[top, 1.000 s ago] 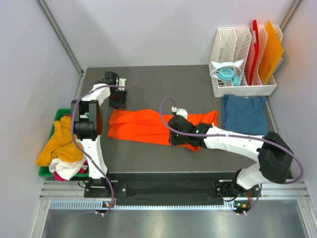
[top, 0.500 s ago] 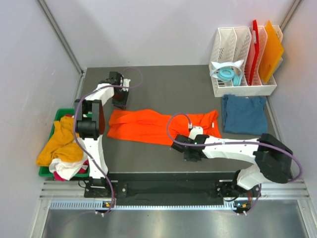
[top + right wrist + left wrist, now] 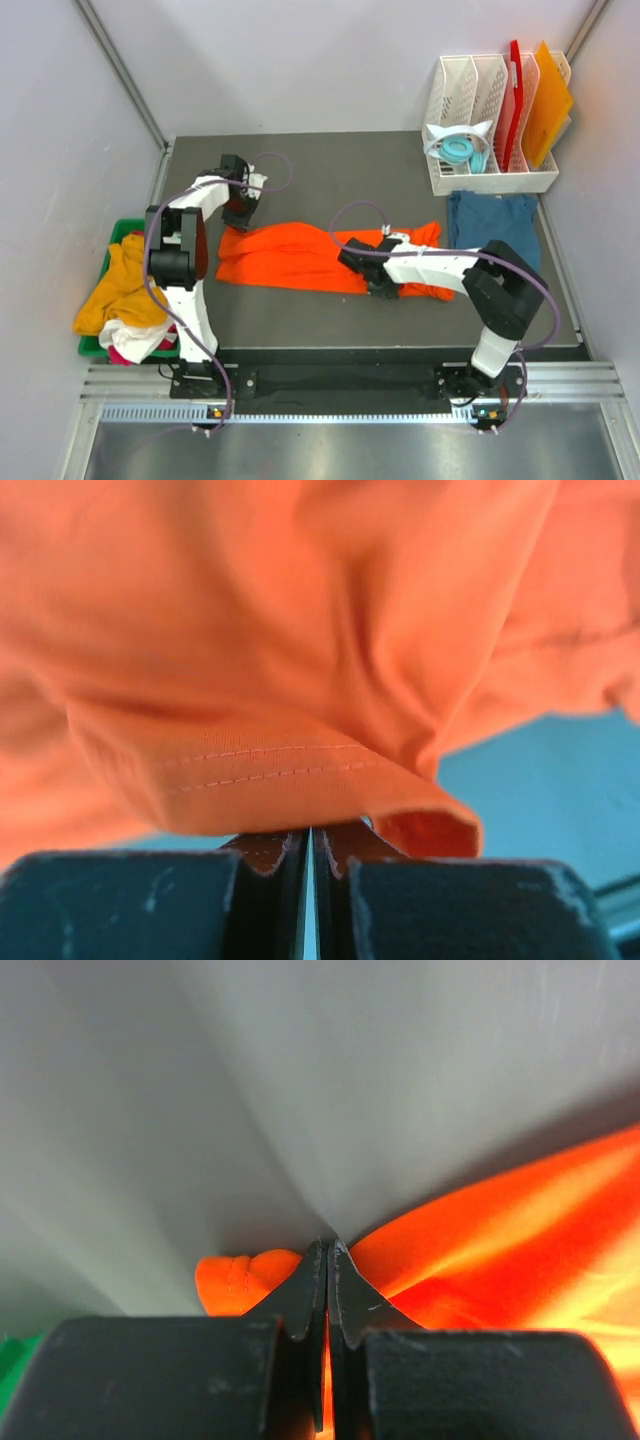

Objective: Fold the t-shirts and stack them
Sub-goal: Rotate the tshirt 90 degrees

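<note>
A bright orange t-shirt (image 3: pixel 295 255) lies stretched left to right across the middle of the dark table (image 3: pixel 330 170). My left gripper (image 3: pixel 240 210) sits at the shirt's far left corner. In the left wrist view its jaws (image 3: pixel 328 1245) are shut, with orange cloth (image 3: pixel 500 1230) showing on both sides and in the slit between them. My right gripper (image 3: pixel 375 277) is at the shirt's near edge, right of centre. In the right wrist view it (image 3: pixel 310 832) is shut under a stitched hem (image 3: pixel 280 765), which hangs raised off the table. A dark teal-blue t-shirt (image 3: pixel 492 230) lies folded at the right.
A green bin (image 3: pixel 108 262) off the table's left edge holds a yellow-orange shirt (image 3: pixel 120 290) and a white one (image 3: pixel 135 340). A white rack (image 3: pixel 490 182) at the back right holds teal headphones (image 3: pixel 460 150), a red board (image 3: pixel 513 100) and an orange board (image 3: pixel 548 100).
The left gripper has closed on the shirt's far left corner. The right gripper pulled back to the near edge, shut, and moved down close to the table.
</note>
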`<move>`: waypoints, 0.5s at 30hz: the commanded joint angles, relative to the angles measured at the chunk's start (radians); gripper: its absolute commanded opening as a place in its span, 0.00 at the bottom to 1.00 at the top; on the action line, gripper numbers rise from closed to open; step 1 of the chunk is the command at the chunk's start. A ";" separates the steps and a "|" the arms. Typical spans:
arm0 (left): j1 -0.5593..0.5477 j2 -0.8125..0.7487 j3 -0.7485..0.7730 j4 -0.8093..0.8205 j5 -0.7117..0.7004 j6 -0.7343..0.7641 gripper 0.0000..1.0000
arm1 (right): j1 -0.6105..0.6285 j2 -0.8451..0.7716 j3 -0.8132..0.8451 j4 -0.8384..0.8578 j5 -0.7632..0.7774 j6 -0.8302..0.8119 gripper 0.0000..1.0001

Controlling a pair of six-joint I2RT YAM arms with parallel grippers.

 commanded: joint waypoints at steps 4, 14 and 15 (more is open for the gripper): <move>0.001 -0.080 -0.114 -0.146 -0.022 0.152 0.00 | -0.222 0.031 -0.034 0.167 -0.068 -0.089 0.00; -0.030 -0.162 -0.179 -0.296 0.042 0.244 0.00 | -0.384 0.326 0.390 0.097 -0.083 -0.360 0.00; -0.036 -0.168 -0.185 -0.306 0.045 0.258 0.00 | -0.401 0.376 0.473 0.068 -0.083 -0.374 0.00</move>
